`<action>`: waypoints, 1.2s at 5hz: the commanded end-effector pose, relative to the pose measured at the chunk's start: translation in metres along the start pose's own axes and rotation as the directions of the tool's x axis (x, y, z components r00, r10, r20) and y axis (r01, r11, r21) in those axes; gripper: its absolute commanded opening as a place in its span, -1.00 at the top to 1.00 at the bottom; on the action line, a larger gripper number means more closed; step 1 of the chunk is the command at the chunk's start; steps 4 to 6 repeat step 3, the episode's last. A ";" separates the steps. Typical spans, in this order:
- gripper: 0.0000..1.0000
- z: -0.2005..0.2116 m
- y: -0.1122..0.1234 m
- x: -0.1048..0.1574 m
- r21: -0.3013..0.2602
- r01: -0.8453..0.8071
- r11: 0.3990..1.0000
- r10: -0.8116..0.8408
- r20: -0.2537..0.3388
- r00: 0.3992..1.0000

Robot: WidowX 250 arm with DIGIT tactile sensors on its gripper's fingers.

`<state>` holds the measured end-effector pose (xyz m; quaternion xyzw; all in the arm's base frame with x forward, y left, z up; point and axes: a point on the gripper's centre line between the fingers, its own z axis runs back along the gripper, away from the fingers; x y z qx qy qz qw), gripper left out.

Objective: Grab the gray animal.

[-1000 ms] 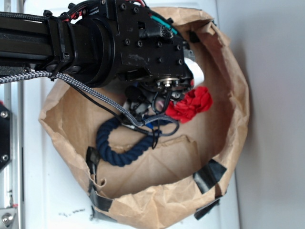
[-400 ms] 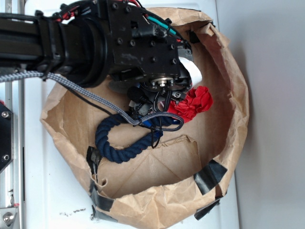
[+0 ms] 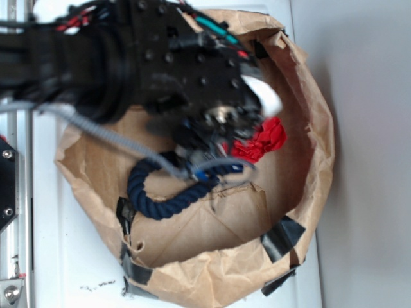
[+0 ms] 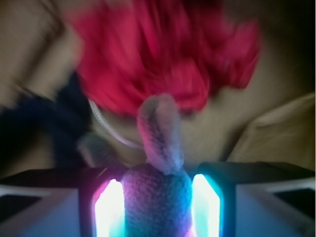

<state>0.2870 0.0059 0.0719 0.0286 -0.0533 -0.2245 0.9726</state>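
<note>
Gray animal (image 4: 157,197) clamped between the pincer (image 4: 157,207) pads, red fabric flower (image 4: 163,54) just beyond, blurred.

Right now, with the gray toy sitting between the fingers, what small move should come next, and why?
Probably a short straight lift. In the wrist view the gray animal fills the gap between the gripper's lit pads, so it looks clamped. The red flower lies just ahead, the navy rope close by, all inside the paper bag; rising avoids dragging them.
</note>
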 end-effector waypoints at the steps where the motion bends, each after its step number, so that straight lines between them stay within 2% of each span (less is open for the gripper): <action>1: 1.00 0.073 0.028 -0.031 -0.003 0.045 0.999 -0.044 0.196 0.980; 2: 1.00 0.077 0.035 -0.029 0.005 0.044 0.999 -0.044 0.215 0.976; 3: 1.00 0.072 0.037 -0.025 0.058 0.010 0.998 -0.021 0.193 0.981; 6: 1.00 0.072 0.037 -0.025 0.058 0.010 0.998 -0.021 0.193 0.981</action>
